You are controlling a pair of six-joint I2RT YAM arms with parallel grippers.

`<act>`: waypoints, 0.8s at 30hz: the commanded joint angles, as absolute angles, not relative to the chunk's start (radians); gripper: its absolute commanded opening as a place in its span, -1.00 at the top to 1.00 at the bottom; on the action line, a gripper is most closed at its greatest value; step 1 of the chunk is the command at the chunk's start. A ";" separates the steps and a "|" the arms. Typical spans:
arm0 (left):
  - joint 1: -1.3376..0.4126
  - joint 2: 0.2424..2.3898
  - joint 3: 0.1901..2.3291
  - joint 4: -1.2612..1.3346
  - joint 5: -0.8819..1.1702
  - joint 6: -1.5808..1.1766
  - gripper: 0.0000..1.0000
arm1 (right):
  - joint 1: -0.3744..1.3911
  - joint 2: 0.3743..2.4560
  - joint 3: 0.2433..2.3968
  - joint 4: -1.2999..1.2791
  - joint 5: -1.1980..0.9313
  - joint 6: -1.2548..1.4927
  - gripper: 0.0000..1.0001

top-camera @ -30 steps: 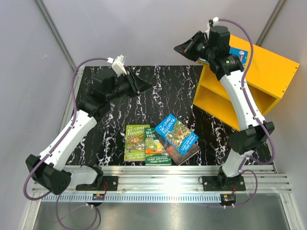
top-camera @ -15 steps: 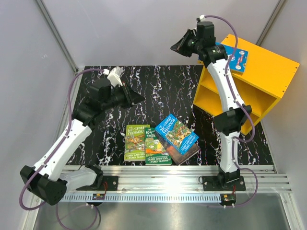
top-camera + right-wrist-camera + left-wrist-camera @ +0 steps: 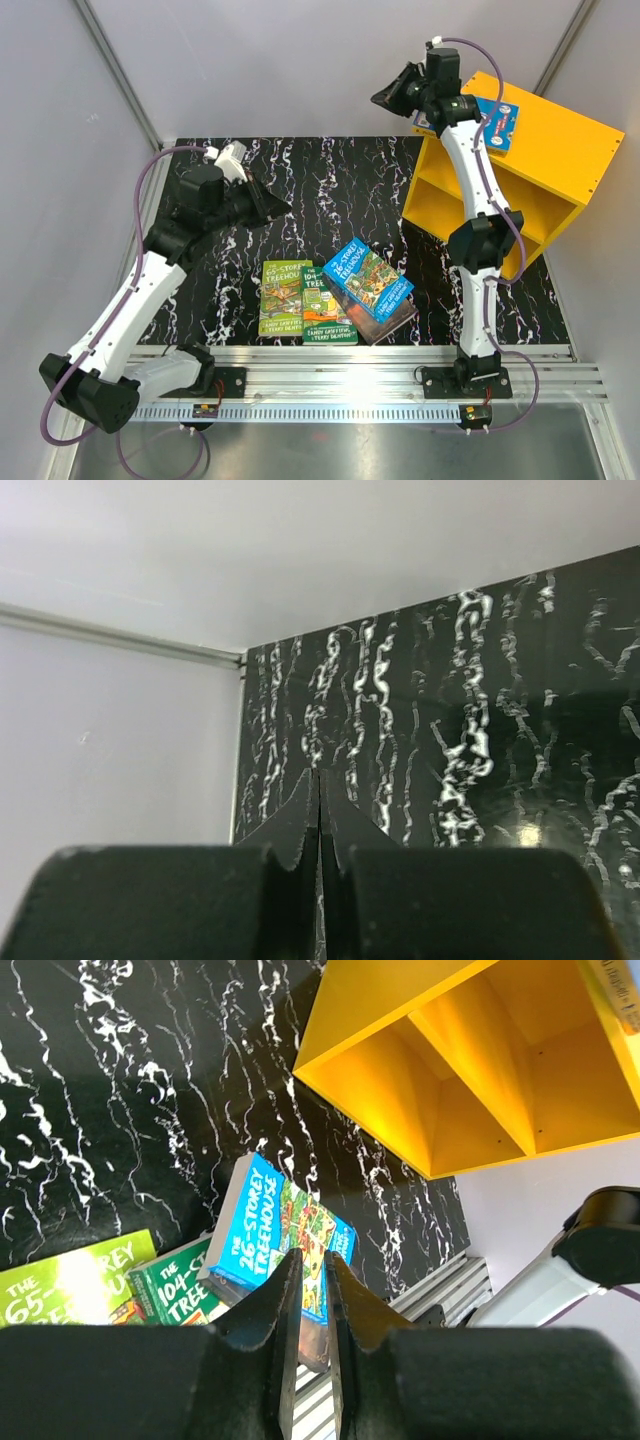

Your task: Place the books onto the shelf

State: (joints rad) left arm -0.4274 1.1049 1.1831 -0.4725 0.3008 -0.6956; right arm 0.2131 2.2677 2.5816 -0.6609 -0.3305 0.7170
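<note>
Three books lie near the table's front edge: two green ones (image 3: 281, 296) (image 3: 325, 310) and a blue one (image 3: 368, 278), which rests on a dark brown book (image 3: 398, 312). Another blue book (image 3: 492, 122) lies flat on top of the yellow shelf (image 3: 560, 150) at the right. My left gripper (image 3: 283, 207) hovers over the mat, left of and behind the pile. Its jaws stand a narrow slit apart with nothing in them. In the left wrist view the left gripper (image 3: 311, 1256) points at the blue book (image 3: 262, 1230). My right gripper (image 3: 380, 99) is raised left of the shelf's top, shut and empty (image 3: 320, 773).
The black marbled mat (image 3: 340, 190) covers the table. Grey walls close in the back and both sides. A metal rail (image 3: 350, 365) with the arm bases runs along the front. The shelf's two open compartments (image 3: 480, 1070) face the mat.
The left arm drew back toward the left and its jaws narrowed. The right gripper came lower, still left of the shelf top, its arm uncovering more of the blue book there.
</note>
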 commanded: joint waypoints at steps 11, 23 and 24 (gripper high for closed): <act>-0.422 1.144 1.227 -0.477 0.310 -0.689 0.73 | 0.031 2.095 2.468 -0.647 -0.426 0.647 1.00; -0.420 1.161 1.229 -0.494 0.291 -0.704 0.75 | 0.014 2.161 2.537 -0.402 -0.656 0.802 0.61; -0.422 1.163 1.229 -0.500 0.282 -0.704 0.75 | 0.015 2.177 2.536 -0.318 -0.676 0.837 0.34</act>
State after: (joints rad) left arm -0.4255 1.1625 1.1854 -0.4896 0.2977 -0.7002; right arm 0.0116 2.1590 2.4889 -0.5228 -0.5591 0.7399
